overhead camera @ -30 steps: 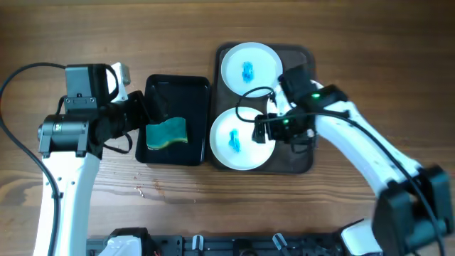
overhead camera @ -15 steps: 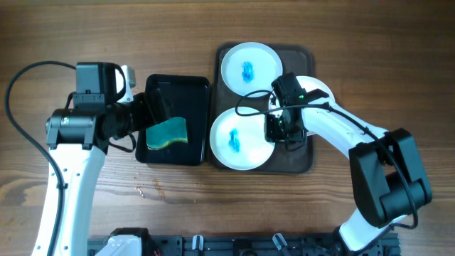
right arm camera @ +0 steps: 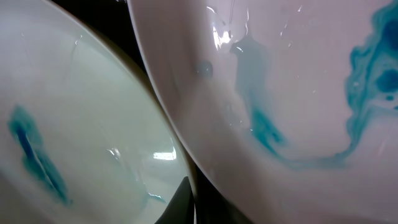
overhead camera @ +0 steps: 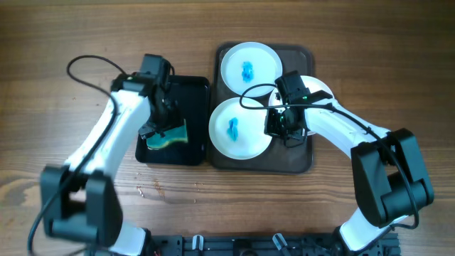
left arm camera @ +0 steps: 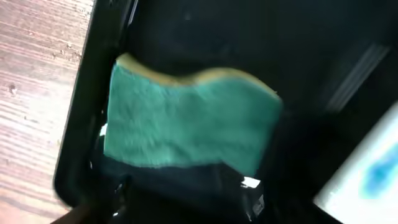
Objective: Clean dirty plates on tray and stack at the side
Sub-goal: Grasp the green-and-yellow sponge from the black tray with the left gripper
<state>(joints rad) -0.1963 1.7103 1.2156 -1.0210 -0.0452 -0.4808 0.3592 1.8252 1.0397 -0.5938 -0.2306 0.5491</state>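
Observation:
Two white plates with blue smears lie on the brown tray (overhead camera: 297,160): the far plate (overhead camera: 248,67) and the near plate (overhead camera: 239,129). A third plate (overhead camera: 321,89) shows partly under my right arm. My right gripper (overhead camera: 274,125) is shut on the near plate's right rim; the right wrist view shows a dark finger (right arm camera: 184,200) lying on that plate (right arm camera: 81,124), with another smeared plate (right arm camera: 298,93) close beside it. A green sponge (overhead camera: 166,135) (left arm camera: 186,124) lies in the black tray (overhead camera: 192,85). My left gripper (overhead camera: 162,128) is low over the sponge, its jaws dark and blurred.
The black tray (left arm camera: 78,130) sits directly left of the brown tray, and a plate edge (left arm camera: 367,180) shows at its right. Bare wooden table (overhead camera: 85,35) surrounds both trays. A black rail (overhead camera: 234,245) runs along the front edge.
My left arm swung in over the black tray and is still coming down over the sponge. My right gripper closed on the near plate's rim, and that plate shifted slightly toward the far side.

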